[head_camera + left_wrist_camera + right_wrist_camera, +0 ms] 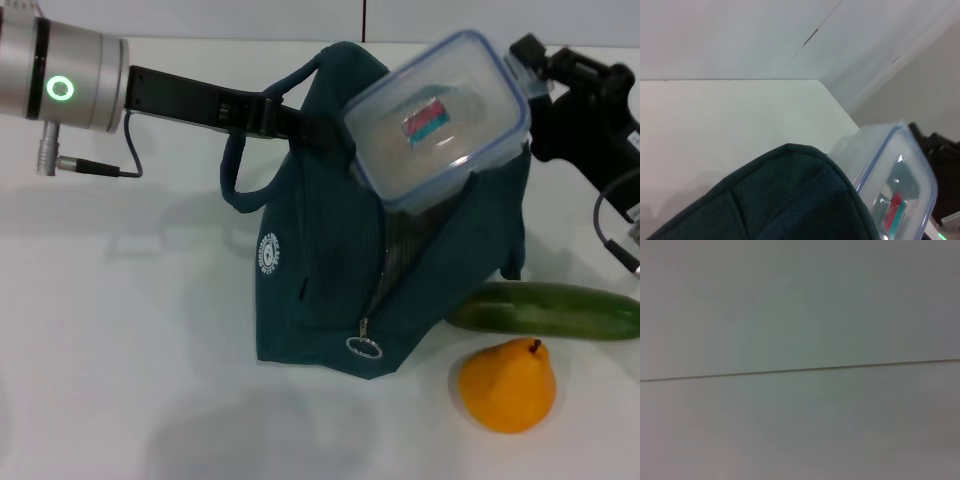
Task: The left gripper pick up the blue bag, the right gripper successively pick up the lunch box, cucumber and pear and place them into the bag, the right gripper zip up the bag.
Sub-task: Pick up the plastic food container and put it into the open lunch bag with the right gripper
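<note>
Right, my left gripper (300, 122) is clamped on the blue bag (330, 270) at its top to hold the mouth open, while my right gripper (535, 70) pinches the lunch box (435, 120), barely entered and tilted; cucumber (550, 308) and pear (508, 385) wait alongside.

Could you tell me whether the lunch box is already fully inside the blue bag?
No, the lunch box sticks mostly out of the blue bag's open top.
</note>
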You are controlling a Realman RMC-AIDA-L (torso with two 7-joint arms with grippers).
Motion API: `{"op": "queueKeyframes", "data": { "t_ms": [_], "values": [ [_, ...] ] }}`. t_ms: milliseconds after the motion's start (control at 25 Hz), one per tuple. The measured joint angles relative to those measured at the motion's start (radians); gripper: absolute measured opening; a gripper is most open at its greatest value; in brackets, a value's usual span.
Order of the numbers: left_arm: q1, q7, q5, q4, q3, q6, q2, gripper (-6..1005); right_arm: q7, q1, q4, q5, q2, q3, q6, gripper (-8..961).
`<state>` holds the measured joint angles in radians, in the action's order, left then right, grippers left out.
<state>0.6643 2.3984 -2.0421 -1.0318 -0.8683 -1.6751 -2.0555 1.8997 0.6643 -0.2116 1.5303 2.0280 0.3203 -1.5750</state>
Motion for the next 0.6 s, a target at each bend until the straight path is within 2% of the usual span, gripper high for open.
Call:
{"op": "queueKeyframes", "data": {
  "t_ms": [280,600],
  "values": [
    [0.011,0.001,0.000,0.003,-0.001,0.000,-0.001,47,-0.001,-0.014,0.002,0.088,0.000,0.003,0.058,98],
    [0.018,-0.004,0.000,0.012,-0.005,0.000,-0.004,47,-0.004,0.009,-0.004,0.179,0.000,-0.004,0.070,100]
  ]
}}
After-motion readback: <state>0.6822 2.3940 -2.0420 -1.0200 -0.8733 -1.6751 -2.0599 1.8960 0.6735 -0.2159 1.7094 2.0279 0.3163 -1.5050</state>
